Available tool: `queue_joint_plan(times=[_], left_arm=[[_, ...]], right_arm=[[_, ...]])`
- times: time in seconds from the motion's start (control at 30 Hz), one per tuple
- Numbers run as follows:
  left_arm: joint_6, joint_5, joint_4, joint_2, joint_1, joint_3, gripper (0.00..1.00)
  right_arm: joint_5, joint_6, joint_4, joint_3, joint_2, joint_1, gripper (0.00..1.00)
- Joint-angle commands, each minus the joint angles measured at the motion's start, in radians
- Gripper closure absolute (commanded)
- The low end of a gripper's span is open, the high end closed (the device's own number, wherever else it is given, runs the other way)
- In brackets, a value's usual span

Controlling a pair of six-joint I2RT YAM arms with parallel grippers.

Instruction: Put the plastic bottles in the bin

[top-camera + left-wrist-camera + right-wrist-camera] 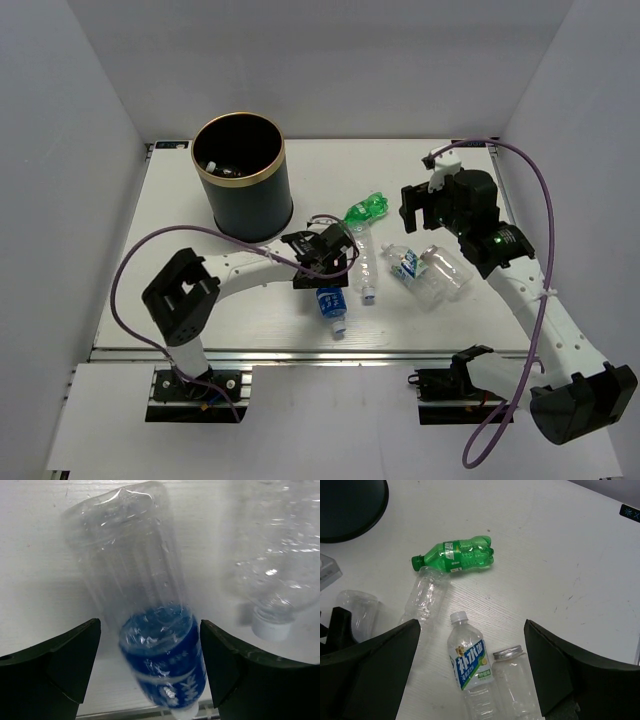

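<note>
Your left jaws are spread either side of a blue-labelled bottle (162, 675) lying on the white surface (170, 220); your right jaws, also spread, hang above a white-capped bottle (468, 665) and a silver-capped bottle (515, 685); a green bottle (462, 555) and a clear bottle (427, 592) lie touching nearby; the bin (250, 205) stands upright, far left.

Left wrist view: cap of blue-label bottle (160, 665) partly cut off at bottom edge; neighbouring clear bottle (280, 570) blurred, cropped at right. Right wrist view: bin (350, 505) cropped at top-left corner. Top view: bin contents too small to identify
</note>
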Motion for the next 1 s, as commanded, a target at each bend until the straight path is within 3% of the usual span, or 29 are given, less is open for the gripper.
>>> queue_joint_plan(times=[0.0,0.07,0.2,0.3,0.33,0.43,0.53,0.57,0.6,0.67,0.9,0.97], left_arm=[[-0.044,-0.034,-0.009,0.035,-0.011,0.009,0.1],[-0.055,-0.022,0.016,0.052,-0.011,0.008,0.1],[-0.055,-0.013,0.004,0.098,-0.011,0.03,0.19],[-0.055,-0.034,0.004,0.072,-0.02,0.039,0.47],[-0.055,-0.05,0.004,0.061,-0.02,0.05,0.72],[-0.016,-0.08,-0.041,0.006,-0.02,0.106,1.0],[0.069,-0.161,-0.11,-0.046,-0.02,0.209,1.0],[0.092,-0.188,-0.128,-0.087,-0.02,0.243,1.0],[0.15,-0.214,-0.143,-0.107,-0.02,0.277,1.0],[0.197,-0.293,-0.185,-0.158,-0.01,0.39,1.0],[0.414,-0.729,-0.248,-0.166,0.05,0.784,1.0],[0.487,-0.797,-0.205,-0.132,0.079,0.835,1.0]], right_arm=[[-0.025,0.006,0.02,-0.007,-0.031,-0.004,0.1],[-0.028,0.006,0.016,-0.007,-0.037,-0.007,0.1],[-0.026,0.004,0.017,-0.017,-0.052,-0.009,0.1],[-0.029,0.001,0.025,-0.03,-0.064,-0.009,0.1],[-0.029,0.0,0.016,-0.03,-0.067,-0.011,0.1],[-0.06,-0.003,0.029,-0.039,-0.078,-0.009,0.16],[-0.078,-0.009,0.033,-0.054,-0.087,-0.009,0.34],[-0.083,-0.016,0.033,-0.054,-0.087,-0.011,0.42],[-0.089,-0.017,0.034,-0.057,-0.092,-0.011,0.56],[-0.127,-0.032,0.033,-0.065,-0.094,-0.009,0.68],[-0.227,-0.071,0.025,-0.088,-0.086,0.002,0.7],[-0.245,-0.075,0.022,-0.09,-0.087,0.003,0.7]])
